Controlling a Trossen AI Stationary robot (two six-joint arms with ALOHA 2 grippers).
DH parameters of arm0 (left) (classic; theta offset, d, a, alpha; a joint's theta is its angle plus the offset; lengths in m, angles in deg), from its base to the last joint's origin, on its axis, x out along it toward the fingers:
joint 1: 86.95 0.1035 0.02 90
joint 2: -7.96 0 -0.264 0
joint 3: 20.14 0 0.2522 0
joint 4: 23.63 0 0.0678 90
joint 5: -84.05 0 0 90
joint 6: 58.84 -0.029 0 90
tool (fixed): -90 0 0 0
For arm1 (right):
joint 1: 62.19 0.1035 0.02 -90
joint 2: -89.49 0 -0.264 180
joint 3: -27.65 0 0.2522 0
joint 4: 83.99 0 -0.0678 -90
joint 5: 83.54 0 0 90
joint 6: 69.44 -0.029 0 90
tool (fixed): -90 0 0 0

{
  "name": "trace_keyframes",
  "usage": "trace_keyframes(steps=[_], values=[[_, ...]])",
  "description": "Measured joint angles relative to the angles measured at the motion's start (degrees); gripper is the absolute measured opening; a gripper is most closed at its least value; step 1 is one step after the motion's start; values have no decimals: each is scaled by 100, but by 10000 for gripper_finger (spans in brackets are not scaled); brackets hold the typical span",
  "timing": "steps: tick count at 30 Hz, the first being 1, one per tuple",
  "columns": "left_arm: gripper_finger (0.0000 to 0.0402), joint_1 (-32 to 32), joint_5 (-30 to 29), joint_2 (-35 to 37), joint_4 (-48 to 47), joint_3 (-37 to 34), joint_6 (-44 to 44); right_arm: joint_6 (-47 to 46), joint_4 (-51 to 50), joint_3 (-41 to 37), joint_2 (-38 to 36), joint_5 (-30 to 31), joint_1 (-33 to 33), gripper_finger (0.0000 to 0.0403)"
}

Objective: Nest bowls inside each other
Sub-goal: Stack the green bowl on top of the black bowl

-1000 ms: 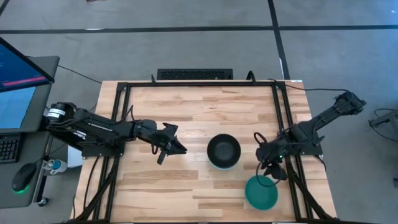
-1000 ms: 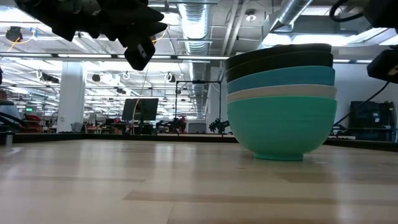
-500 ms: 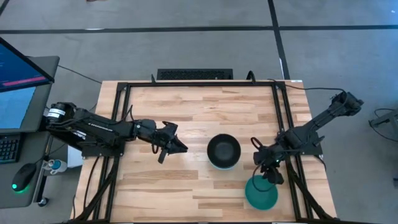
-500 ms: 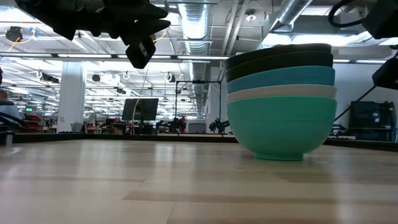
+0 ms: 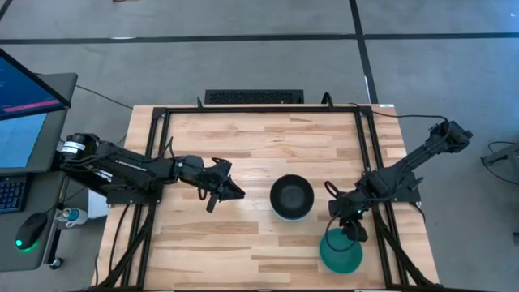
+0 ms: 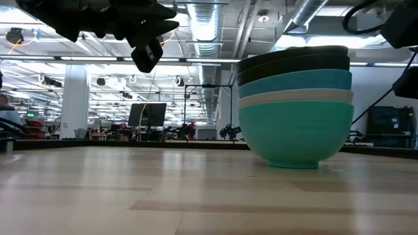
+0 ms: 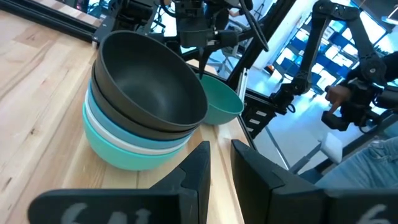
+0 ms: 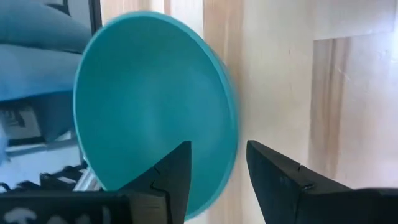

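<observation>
Since a second ago the right gripper (image 5: 350, 229) has been lowered slightly, fingers spread over the smooth teal bowl's (image 5: 340, 252) far rim at the wooden bench's (image 5: 243, 146) near right. The left gripper (image 5: 229, 192), slightly parted, is held left of the nested round stack (image 5: 291, 197) at centre.

You can't see the lone teal green bowl (image 5: 340, 252) whole: the right gripper (image 5: 350, 229) covers its rim overhead. The nested bowl stack (image 5: 291, 197) shows only its black top bowl from above.
</observation>
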Motion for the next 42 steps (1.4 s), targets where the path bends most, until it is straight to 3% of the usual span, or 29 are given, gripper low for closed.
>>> trace_keyframes(steps=[15, 31, 35, 42], values=[[54, 0, -92, 0, 42, 4, -2, -65, 165, 0, 6, 434, 42, 177], [54, 0, -92, 0, 121, 4, 3, 93, 582, 0, 940, 474, 182, 173], [54, 0, -93, 2, 204, 4, 26, 95, 609, 2, 929, 670, 181, 139], [54, 0, -98, 2, 268, 4, 37, 111, 619, 1, 924, 717, 181, 18]])
